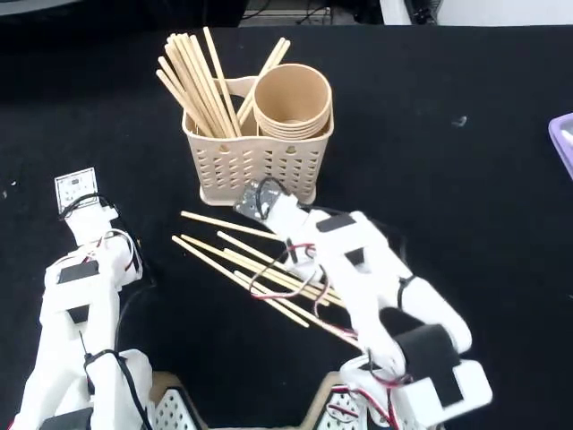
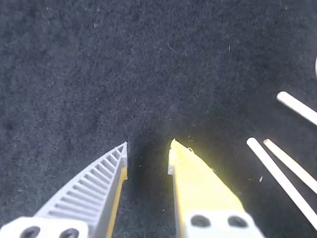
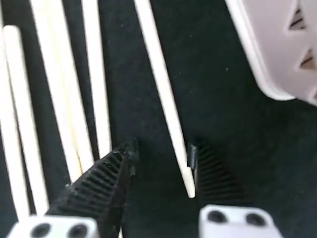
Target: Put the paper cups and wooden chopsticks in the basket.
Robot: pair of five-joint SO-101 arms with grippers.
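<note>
My right gripper [image 3: 161, 151], jaws parted, straddles one chopstick [image 3: 157, 74] lying nearer one jaw; I judge it light, stiff and slippery, best pinched across its shaft.

white arms [image 1: 72, 322], black motors [image 1: 428, 354], ribbed fingers [image 2: 200, 186]

A black cloth [image 1: 466, 224] covers the whole table, its nap flecked with fine pale lint, and one small light speck [image 1: 459, 121] lies on it toward the far right. At the right edge, the corner of a purple thing [image 1: 564, 141] juts in over the cloth; what it is cannot be told. Beyond the cloth's far edge lie dark cables [image 1: 285, 12] and, to their right, a white panel [image 1: 501, 11].
</note>
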